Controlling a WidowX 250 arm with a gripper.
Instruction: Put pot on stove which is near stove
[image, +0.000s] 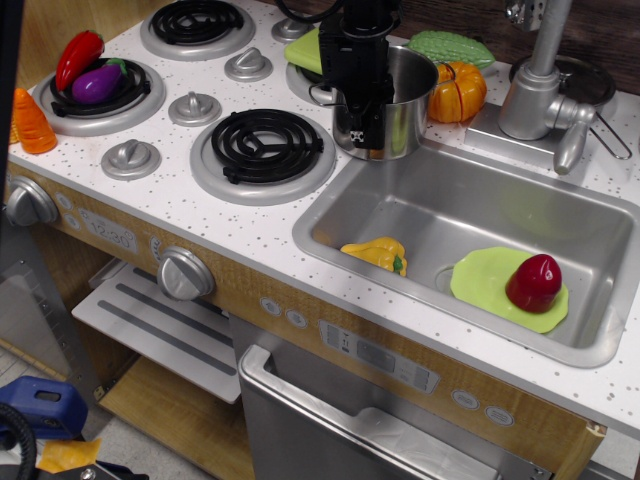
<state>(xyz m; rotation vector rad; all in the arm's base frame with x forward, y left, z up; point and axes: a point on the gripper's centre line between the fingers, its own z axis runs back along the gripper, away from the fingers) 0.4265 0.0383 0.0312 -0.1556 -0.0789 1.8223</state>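
Observation.image: my end effector (360, 120) is at the pot's near wall, upper centre. Pot not yet on the stove (262, 152) left of it; transfer remains.

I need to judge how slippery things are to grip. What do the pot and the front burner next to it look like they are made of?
The pot looks like polished stainless steel: its wall gives mirror-like reflections. The front burner looks like moulded plastic: a matte black spiral coil in a dull silver-grey dish. That is only how it looks.
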